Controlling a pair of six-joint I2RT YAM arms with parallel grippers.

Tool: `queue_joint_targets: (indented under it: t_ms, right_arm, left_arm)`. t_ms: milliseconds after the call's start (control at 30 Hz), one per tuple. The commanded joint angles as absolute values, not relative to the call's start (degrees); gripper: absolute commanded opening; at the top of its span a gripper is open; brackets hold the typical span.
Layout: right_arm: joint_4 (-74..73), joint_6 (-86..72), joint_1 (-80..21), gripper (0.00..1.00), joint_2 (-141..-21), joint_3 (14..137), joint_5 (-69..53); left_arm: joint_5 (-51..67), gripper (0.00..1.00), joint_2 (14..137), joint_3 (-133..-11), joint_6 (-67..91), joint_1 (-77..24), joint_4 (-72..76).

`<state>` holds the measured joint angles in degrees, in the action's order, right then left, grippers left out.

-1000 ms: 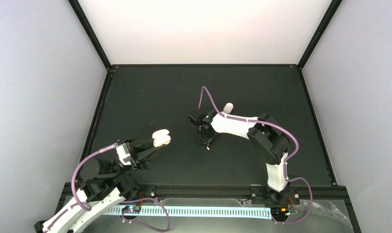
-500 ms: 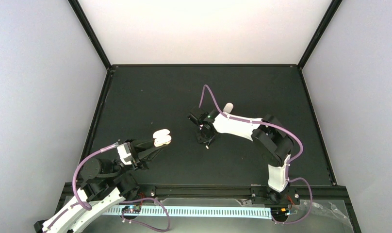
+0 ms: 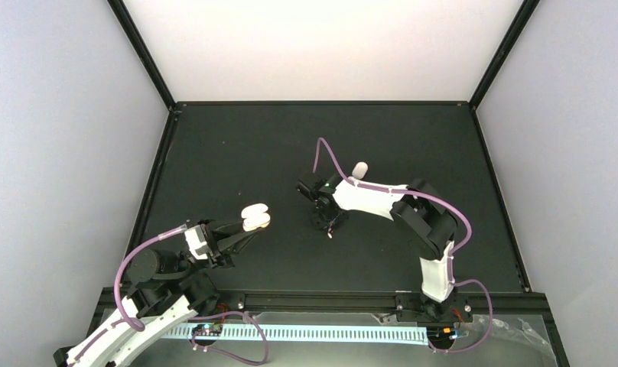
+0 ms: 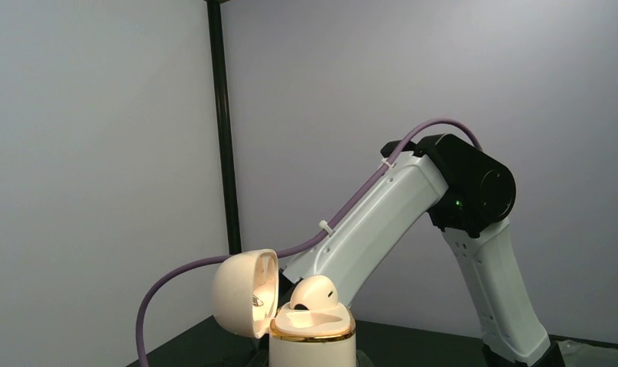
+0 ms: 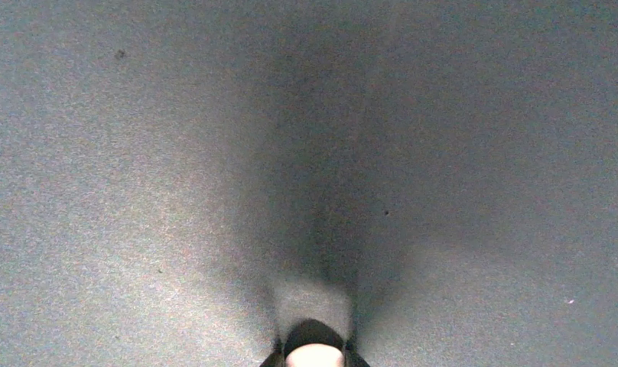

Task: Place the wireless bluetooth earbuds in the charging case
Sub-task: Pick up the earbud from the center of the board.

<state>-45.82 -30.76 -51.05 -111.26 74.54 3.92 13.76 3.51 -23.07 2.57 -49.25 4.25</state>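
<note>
Charging case [image 4: 312, 336] off bench [image 3: 237, 153], pinched upright by left fingers [image 3: 228, 225]. Glossy cream shell, gold rim, domed lid hinged open to left. First earbud [image 4: 314, 293] already seated: smooth pale dome. Task about half done, I judge. Centre: right fingers [image 3: 322, 220] low over matte dark bench, second earbud [image 5: 313, 356] between tips, rounded, pale. Pinched or loose, cannot tell. Insertion left.

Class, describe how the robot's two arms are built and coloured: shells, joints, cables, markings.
The left arm and right arm both alternate smooth white shells with black joint housings. A purple cable runs along each, fastened with white zip ties. The jaws are dark. A tiny green light shows on the right arm's black joint.
</note>
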Motion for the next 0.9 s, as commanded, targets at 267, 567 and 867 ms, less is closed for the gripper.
queue_joint_targets:
  t_ms: [267, 567, 867]
  right_arm:
    - [-48.36, -28.36, -51.31, 0.21, -113.95, 76.95, 3.11]
    - [-48.36, -28.22, -51.31, 0.17, -114.69, 76.92, 2.0]
    - [-46.48, -29.76, -51.32, 0.13, -112.12, 75.9, 3.31]
  left_arm:
    - [14.98, 0.02, 4.31, -23.55, 3.16, -49.55, 4.83]
    - [15.05, 0.02, 4.26, -23.55, 3.19, -49.52, 4.83]
    - [14.95, 0.02, 4.31, -23.55, 3.25, -49.57, 4.79]
